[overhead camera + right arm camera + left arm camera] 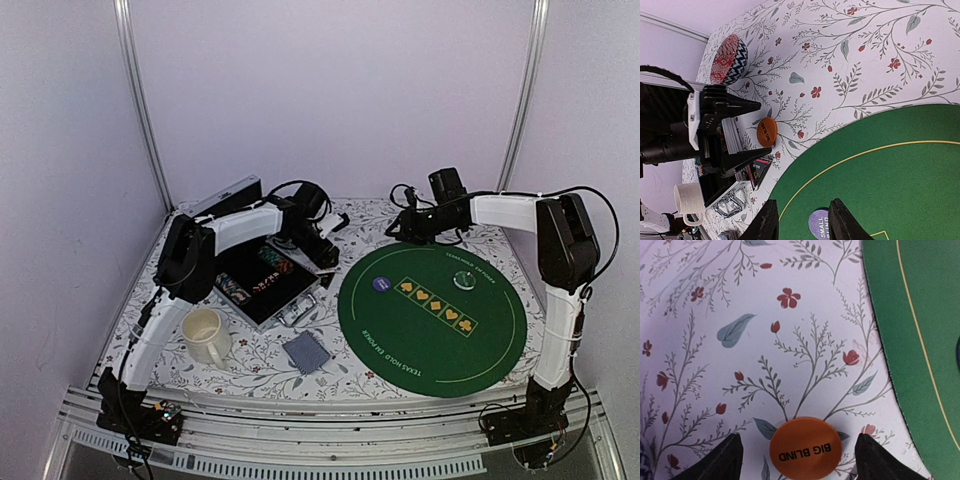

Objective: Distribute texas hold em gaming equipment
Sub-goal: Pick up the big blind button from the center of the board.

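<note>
Left wrist view showed the orange disc (805,450) lying on the floral cloth (765,315) between the left gripper's (797,436) released, empty fingers, off the green mat (920,315). The right gripper (802,218) hung parted, holding nothing, over the purple disc (821,225) on the mat. The cards (305,352) looked undealt.

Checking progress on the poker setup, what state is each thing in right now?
Left pincer: open, astride the orange disc.
Orange disc: flat on the cloth, off the green mat.
Right pincer: open, empty.
Purple disc: on the green mat.
Case: lid open.
Mug: upright.
Cards: face down.
</note>
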Action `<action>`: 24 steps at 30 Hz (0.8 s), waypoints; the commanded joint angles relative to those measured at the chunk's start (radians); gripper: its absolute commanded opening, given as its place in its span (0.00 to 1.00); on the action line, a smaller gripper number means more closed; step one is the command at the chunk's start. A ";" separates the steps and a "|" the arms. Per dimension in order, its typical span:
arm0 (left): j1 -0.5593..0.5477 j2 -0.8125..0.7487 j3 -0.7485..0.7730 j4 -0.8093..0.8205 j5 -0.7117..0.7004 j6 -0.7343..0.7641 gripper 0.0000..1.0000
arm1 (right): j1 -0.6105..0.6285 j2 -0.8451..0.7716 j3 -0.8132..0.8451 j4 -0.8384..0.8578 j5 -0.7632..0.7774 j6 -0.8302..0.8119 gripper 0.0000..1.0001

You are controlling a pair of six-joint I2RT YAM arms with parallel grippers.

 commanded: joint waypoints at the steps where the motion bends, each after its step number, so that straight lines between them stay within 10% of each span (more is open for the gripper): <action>1: 0.001 0.043 0.009 -0.053 0.006 -0.015 0.80 | -0.001 -0.037 -0.004 -0.012 -0.003 -0.011 0.36; 24: -0.008 -0.016 -0.041 -0.060 -0.008 -0.013 0.49 | 0.001 -0.035 -0.001 -0.017 -0.005 -0.010 0.37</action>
